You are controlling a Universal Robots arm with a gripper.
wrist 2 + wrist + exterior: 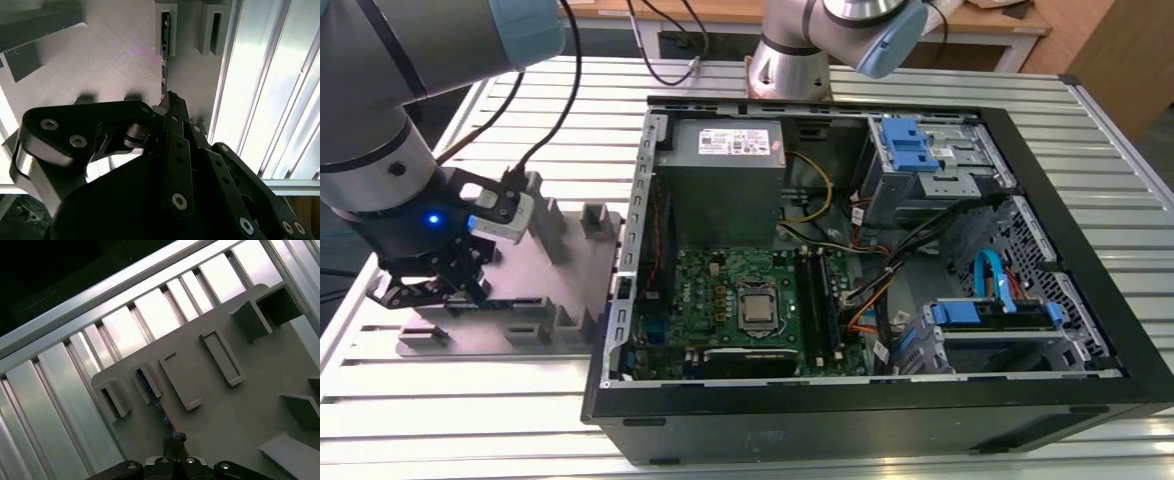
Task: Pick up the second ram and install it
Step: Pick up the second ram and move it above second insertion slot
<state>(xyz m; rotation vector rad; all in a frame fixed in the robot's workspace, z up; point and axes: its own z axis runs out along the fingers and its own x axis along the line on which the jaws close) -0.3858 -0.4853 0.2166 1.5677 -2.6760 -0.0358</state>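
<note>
Your black claw (pixel 430 294) hangs over the slatted metal bench (pixel 1121 200), beside the open black computer case (pixel 854 425). It is down at the grey plastic fixture block (pixel 520 275), clenched on the thin dark green memory stick (pixel 146 383) standing edgewise in a slot.

Arm (pixel 374 150) angled down, wrist vert., pincer (pixel 175 439) clamped on second ram (pixel 146 382).

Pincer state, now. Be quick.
Pincer: closed on the second ram, which stands edge-on in a slot of the grey fixture.
</note>
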